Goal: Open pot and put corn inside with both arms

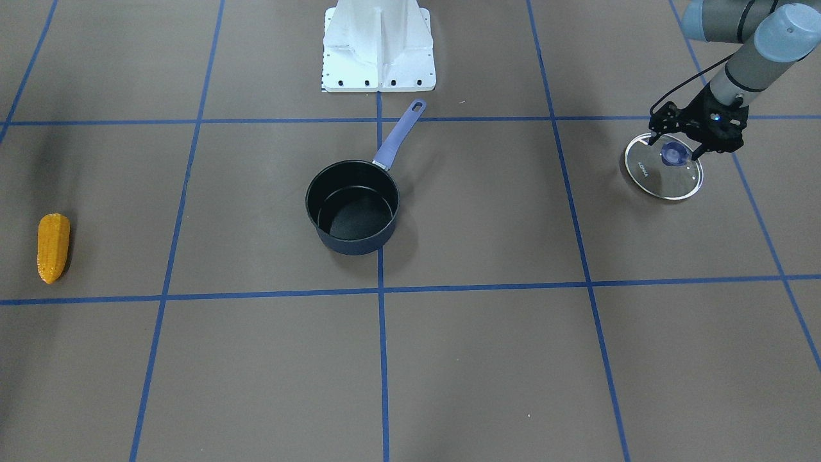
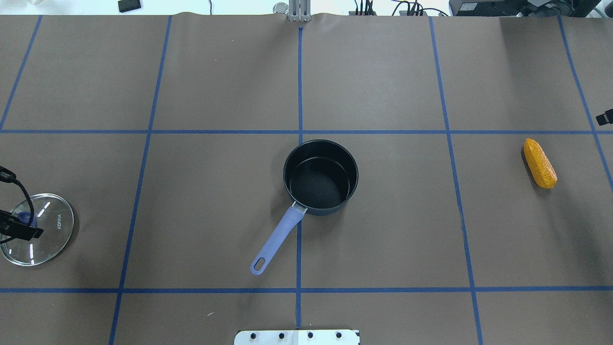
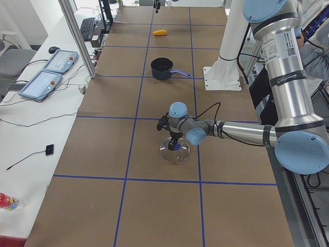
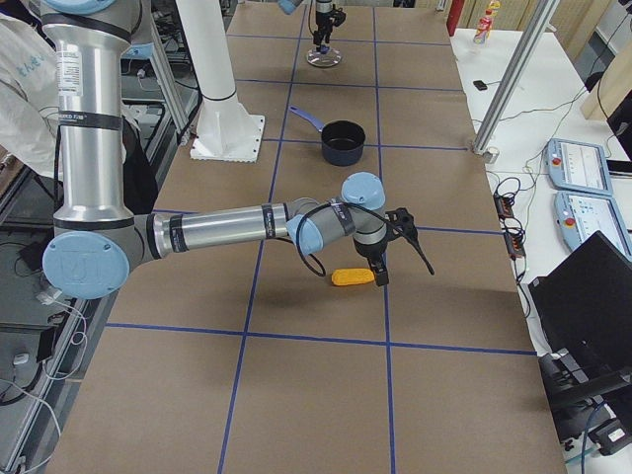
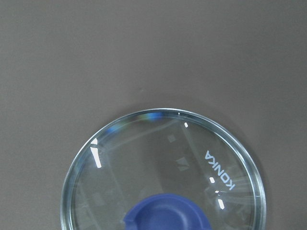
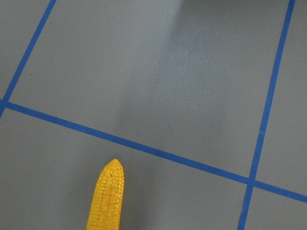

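Observation:
The dark pot [image 1: 356,242] with a lilac handle stands open and empty at the table's middle, also in the overhead view [image 2: 325,209]. Its glass lid [image 1: 664,173] with a blue knob lies flat on the table far to the robot's left. My left gripper [image 1: 675,149] hangs over the knob, fingers apart on either side of it. The left wrist view shows the lid [image 5: 163,163] close below. The orange-yellow corn [image 1: 53,247] lies far to the robot's right. My right gripper [image 4: 380,275] is well above the table beside the corn [image 4: 353,276]; it is open.
The white base mount [image 1: 378,45] stands behind the pot. Blue tape lines grid the brown table. The pot's handle [image 2: 278,237] points toward the robot. Teach pendants [image 3: 54,72] and cables lie on the side table beyond the far edge.

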`<action>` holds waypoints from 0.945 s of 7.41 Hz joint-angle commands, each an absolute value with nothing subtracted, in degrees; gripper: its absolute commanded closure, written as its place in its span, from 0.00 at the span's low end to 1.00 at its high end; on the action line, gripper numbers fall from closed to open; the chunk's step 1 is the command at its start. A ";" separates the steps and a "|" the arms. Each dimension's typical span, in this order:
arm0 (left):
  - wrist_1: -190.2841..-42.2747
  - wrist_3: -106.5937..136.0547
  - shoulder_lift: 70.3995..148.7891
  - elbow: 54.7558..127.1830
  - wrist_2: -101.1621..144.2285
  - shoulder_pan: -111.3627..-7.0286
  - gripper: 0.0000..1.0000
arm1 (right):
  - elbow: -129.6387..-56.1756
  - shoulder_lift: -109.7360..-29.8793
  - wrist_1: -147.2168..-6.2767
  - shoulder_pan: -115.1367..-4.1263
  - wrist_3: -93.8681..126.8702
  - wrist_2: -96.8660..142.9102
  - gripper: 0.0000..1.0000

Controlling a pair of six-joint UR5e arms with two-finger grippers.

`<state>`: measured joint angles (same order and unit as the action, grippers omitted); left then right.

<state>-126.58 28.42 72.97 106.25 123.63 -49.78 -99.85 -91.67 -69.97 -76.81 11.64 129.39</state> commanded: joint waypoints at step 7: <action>-88.23 -9.14 81.91 101.04 131.83 -88.57 0.01 | -102.03 -91.93 -69.79 -70.42 20.53 129.11 0.00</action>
